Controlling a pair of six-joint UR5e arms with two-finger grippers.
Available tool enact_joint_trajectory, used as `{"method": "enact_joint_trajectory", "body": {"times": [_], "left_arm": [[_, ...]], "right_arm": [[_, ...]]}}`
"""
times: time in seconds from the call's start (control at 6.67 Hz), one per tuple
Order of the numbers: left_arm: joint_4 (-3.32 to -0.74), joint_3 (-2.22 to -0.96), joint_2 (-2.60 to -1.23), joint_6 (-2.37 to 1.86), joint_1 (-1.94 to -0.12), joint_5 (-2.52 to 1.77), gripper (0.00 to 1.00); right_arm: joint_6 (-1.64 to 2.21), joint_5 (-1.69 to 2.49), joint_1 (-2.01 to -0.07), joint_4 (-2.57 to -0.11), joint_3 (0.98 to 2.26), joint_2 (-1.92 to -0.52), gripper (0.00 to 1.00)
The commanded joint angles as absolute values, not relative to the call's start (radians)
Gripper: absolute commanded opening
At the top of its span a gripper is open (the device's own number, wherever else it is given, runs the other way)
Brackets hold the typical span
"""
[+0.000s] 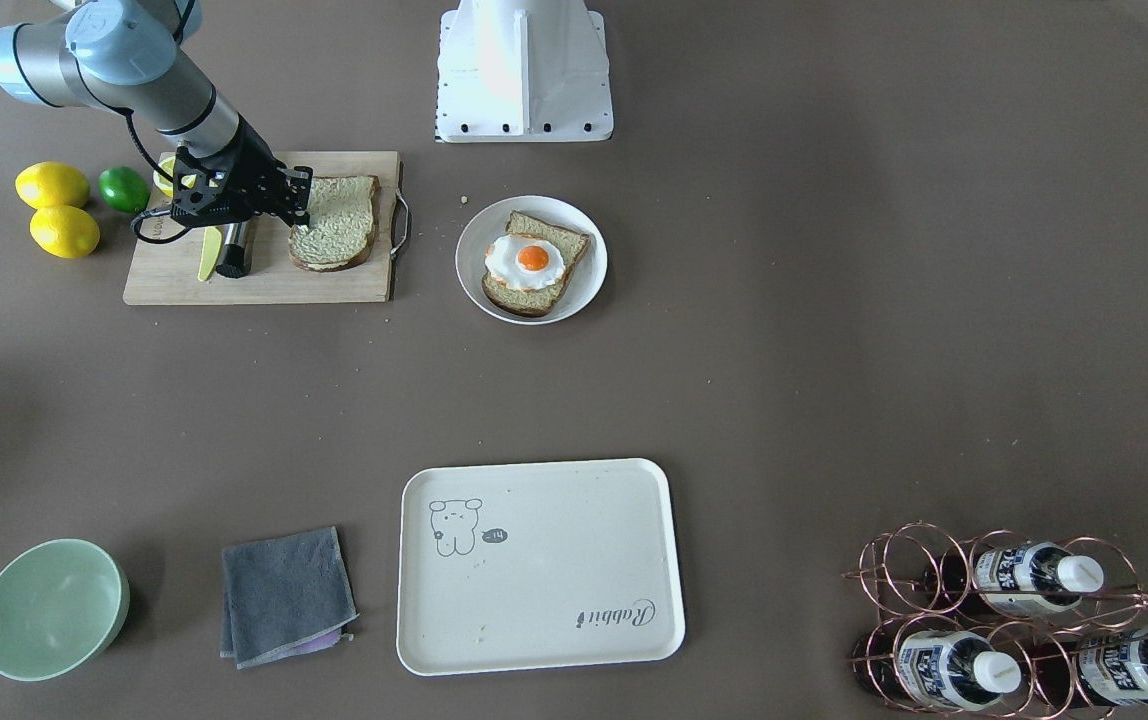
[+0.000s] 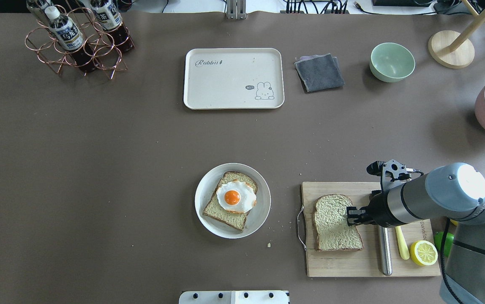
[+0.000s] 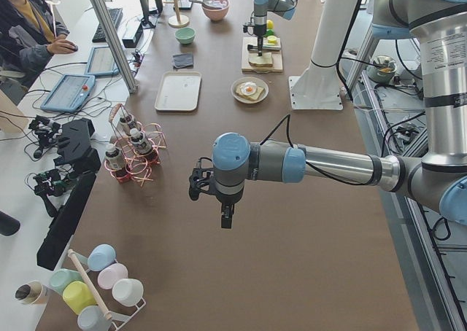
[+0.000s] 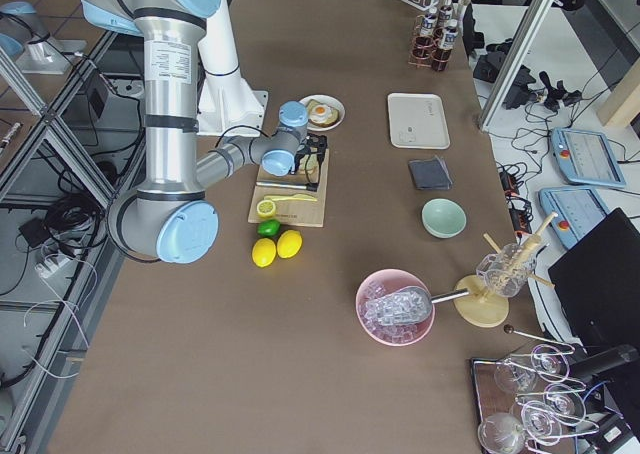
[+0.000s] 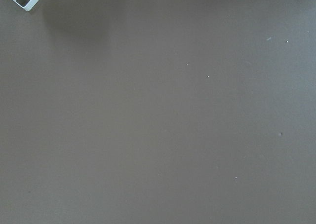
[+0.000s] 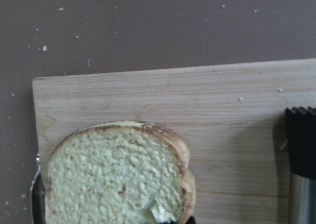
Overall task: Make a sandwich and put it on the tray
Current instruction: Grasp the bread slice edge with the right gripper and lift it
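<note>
One bread slice (image 2: pixel 331 223) lies flat on the wooden cutting board (image 2: pixel 344 266); it also shows in the right wrist view (image 6: pixel 113 174). A second slice with the fried egg (image 2: pixel 235 197) on top sits on the round white plate (image 2: pixel 259 211). The cream tray (image 2: pixel 225 84) with "Rabbit" script is bare. My right gripper (image 2: pixel 351 216) points down with its tips at the right edge of the board's slice (image 1: pixel 339 220). I cannot tell whether it is open or shut. My left gripper (image 3: pixel 226 218) hangs over bare table far from the food, and I cannot tell its state.
A steel muddler (image 2: pixel 385 253), a yellow spreader (image 2: pixel 402 249) and a lemon half (image 2: pixel 423 252) share the board. Two lemons (image 1: pixel 54 185) and a lime (image 1: pixel 124 188) lie beside it. Near the tray are a grey cloth (image 2: pixel 319 72), a green bowl (image 2: pixel 392 62) and a bottle rack (image 2: pixel 77 42).
</note>
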State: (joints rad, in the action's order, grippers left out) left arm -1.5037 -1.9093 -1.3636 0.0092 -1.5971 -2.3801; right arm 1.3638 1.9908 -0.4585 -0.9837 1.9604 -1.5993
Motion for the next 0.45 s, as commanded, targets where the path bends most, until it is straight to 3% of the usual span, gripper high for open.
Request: {"method": "enact_joint_trajectory", "body": {"times": [0.0,0.3], "left_arm": [[-1.505,-1.911,-1.364,0.009,-1.598,-2.381,0.97],[-1.505,-1.911,-1.359,0.009,-1.597,-2.382,0.98]], "right_arm": [[1.365,2.029,-0.506,-0.985,2.015,-1.601,0.0],[1.377,2.057,-0.515,-0.989,2.011,-1.49,0.0]]}}
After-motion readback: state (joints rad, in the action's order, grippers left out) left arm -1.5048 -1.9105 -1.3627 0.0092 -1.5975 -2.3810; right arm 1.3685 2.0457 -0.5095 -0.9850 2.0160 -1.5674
